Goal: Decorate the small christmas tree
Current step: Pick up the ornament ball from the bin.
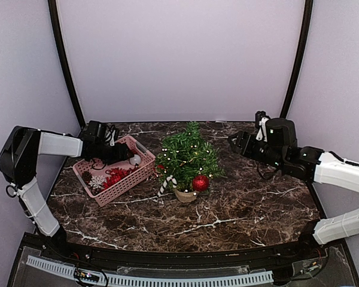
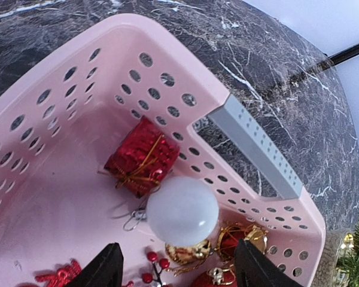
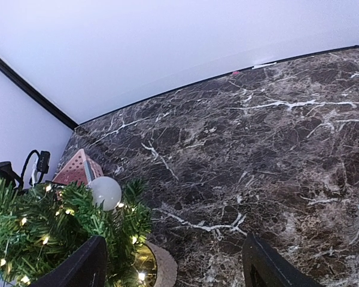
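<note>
The small christmas tree (image 1: 188, 156) stands mid-table in its tan pot (image 1: 184, 194), lit, with a red ball (image 1: 200, 182) and a candy cane (image 1: 166, 185) on its lower branches. Left of it is the pink basket (image 1: 123, 186). My left gripper (image 1: 124, 154) hovers over the basket's right end, open. A white ball (image 2: 182, 210) lies in the basket (image 2: 167, 48) just ahead of the fingertips (image 2: 105, 269), untouched. My right gripper (image 1: 233, 142) hangs open to the right of the tree (image 3: 42, 233), empty, with the pot (image 3: 163, 266) near its left finger.
The basket also holds a red gift box (image 2: 142, 156), gold bells (image 2: 188, 254), a red and gold bauble (image 2: 236, 236), red berries (image 2: 155, 262) and a white snowflake (image 1: 97, 181). Black frame poles (image 1: 69, 72) stand at the back corners. Dark marble table (image 1: 245, 203) spreads on the right.
</note>
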Robot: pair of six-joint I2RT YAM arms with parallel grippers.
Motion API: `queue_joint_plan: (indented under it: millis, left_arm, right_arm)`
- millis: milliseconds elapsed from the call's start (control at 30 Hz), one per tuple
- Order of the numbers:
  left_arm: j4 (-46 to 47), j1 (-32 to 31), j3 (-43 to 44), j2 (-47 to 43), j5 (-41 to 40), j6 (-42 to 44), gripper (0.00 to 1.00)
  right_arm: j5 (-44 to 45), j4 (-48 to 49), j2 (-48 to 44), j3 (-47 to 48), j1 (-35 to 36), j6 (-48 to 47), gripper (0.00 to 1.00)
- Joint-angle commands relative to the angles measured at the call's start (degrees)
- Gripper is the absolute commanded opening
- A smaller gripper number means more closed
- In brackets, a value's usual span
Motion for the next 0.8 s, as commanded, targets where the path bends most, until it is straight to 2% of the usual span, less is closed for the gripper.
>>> queue_joint_plan:
  millis: [0, 167, 400, 767]
  left_arm:
    - [2.70, 0.37, 3.34, 3.26, 4.69, -0.32, 0.67]
    - [1.09, 0.37, 5.77, 7.00, 6.05, -1.97, 0.67]
    - [-4.56, 0.37, 11.08, 11.40, 8.75, -3.21, 0.70]
    - [-12.30, 0.34, 17.70, 12.62, 3.84, -2.72, 0.57]
  right_arm:
    - [6.26, 1.93, -1.55, 0.80, -1.68, 3.15, 0.79]
    - [10.77, -0.91, -2.99, 0.57, -4.19, 8.75, 0.77]
    - [14.47, -10.73, -2.83, 4.55, -7.25, 15.21, 0.77]
    - [11.57, -23.86, 0.19, 13.02, -9.01, 23.09, 0.73]
